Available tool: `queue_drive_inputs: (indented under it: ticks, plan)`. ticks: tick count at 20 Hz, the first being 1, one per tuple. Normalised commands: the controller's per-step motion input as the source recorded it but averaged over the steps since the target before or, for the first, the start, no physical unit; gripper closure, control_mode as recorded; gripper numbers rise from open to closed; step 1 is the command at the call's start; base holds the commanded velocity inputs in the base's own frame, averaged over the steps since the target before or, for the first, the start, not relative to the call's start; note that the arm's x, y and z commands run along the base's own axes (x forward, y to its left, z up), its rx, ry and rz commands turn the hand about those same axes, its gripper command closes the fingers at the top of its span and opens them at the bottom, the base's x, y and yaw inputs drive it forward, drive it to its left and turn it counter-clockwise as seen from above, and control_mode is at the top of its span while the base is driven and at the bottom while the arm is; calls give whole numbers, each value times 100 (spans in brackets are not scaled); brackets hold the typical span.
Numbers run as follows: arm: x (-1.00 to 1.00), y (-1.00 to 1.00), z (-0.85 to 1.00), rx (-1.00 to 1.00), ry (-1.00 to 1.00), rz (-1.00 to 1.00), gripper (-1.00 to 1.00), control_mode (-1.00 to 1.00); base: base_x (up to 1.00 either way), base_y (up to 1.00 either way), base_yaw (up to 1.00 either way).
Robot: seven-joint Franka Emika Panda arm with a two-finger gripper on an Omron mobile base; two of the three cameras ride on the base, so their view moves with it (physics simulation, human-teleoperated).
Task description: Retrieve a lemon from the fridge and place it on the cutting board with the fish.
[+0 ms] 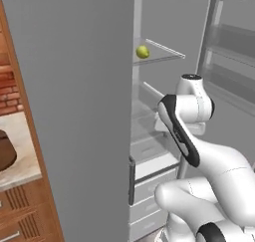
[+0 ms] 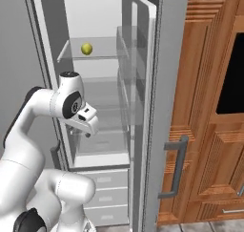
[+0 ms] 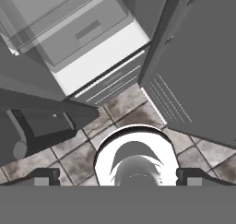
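Note:
The lemon (image 1: 142, 52) (image 2: 86, 48) is small, yellow-green and round. It lies on an upper glass shelf inside the fridge (image 1: 74, 111) (image 2: 95, 16), whose right door (image 2: 152, 102) stands open. My gripper (image 2: 87, 133) (image 3: 117, 177) hangs in front of the middle shelves, well below the lemon, and points down at the floor. It is open, its fingertips (image 3: 44, 174) wide apart with nothing between them. A dark brown rounded edge of the cutting board (image 1: 4, 151) shows on the counter at the far left. The fish is out of view.
The fridge's closed left door stands between the lemon and the counter (image 1: 20, 136). Drawers (image 2: 102, 197) fill the fridge's bottom. Wooden cabinets with a grey bar handle (image 2: 174, 169) and a black panel (image 2: 233, 78) stand right of the open door. The floor is tiled (image 3: 73, 149).

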Motion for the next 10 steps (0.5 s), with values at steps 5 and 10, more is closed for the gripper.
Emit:
queue_drive_inputs:
  ticks: [5, 10]
  plan:
    - [0, 0, 0, 0, 0, 0, -100, 100, 63, -5, 3]
    - [0, 0, 0, 0, 0, 0, -100, 100, 40, -17, 5]
